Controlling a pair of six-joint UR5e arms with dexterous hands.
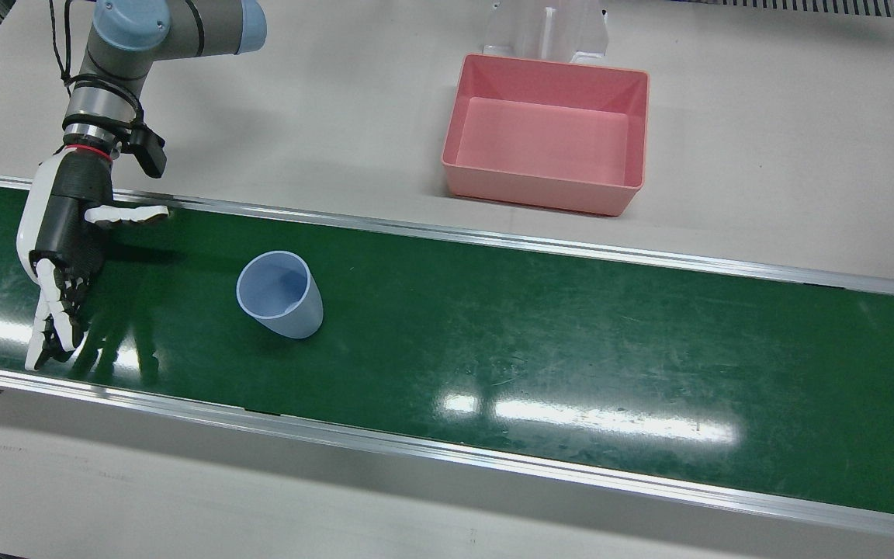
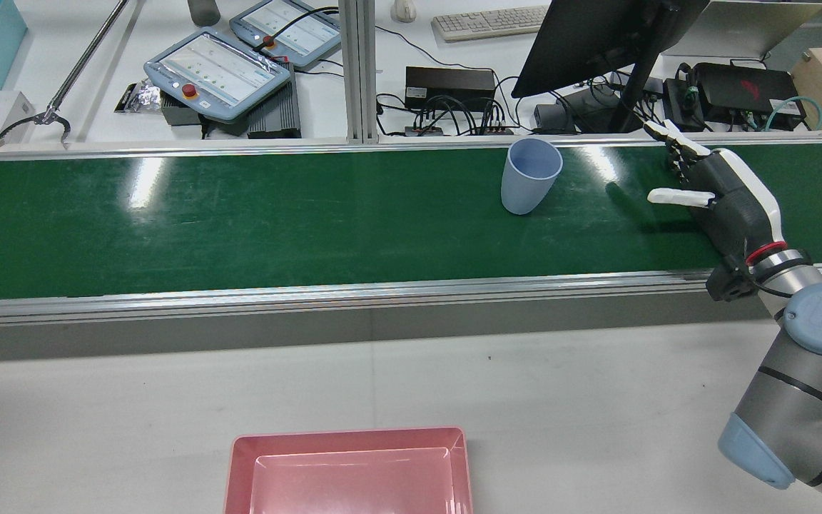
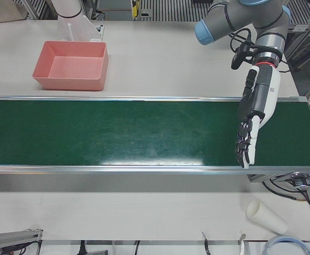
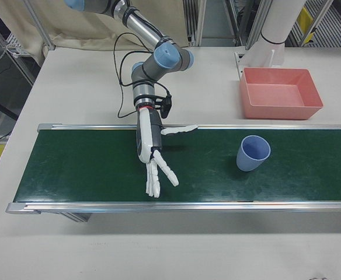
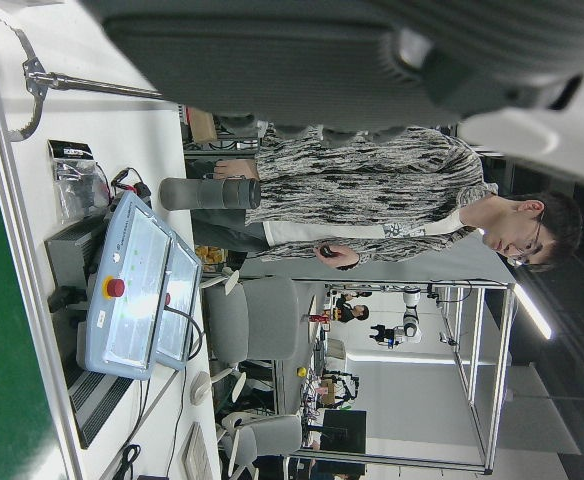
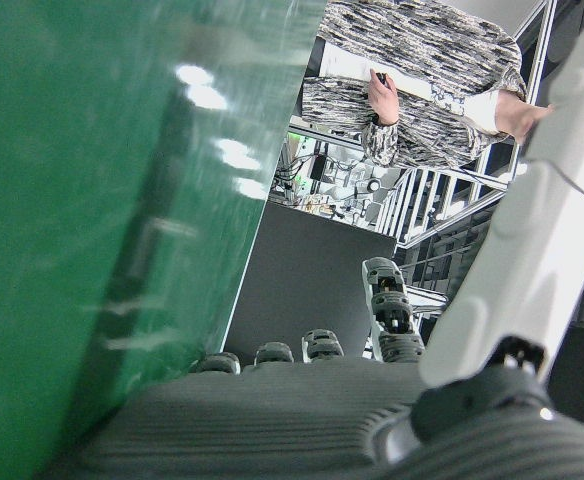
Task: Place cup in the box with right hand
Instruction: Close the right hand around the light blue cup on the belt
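A light blue cup stands upright on the green conveyor belt. It also shows in the rear view and the right-front view. My right hand is open, fingers straight and thumb out, low over the belt. It is about a hand's length from the cup and not touching it. The pink box sits empty on the white table behind the belt. My left hand is open and empty over the far end of the belt.
A white pedestal stands right behind the box. Metal rails edge the belt. A stack of paper cups lies on the table in front of the belt. Teach pendants and a monitor stand beyond it.
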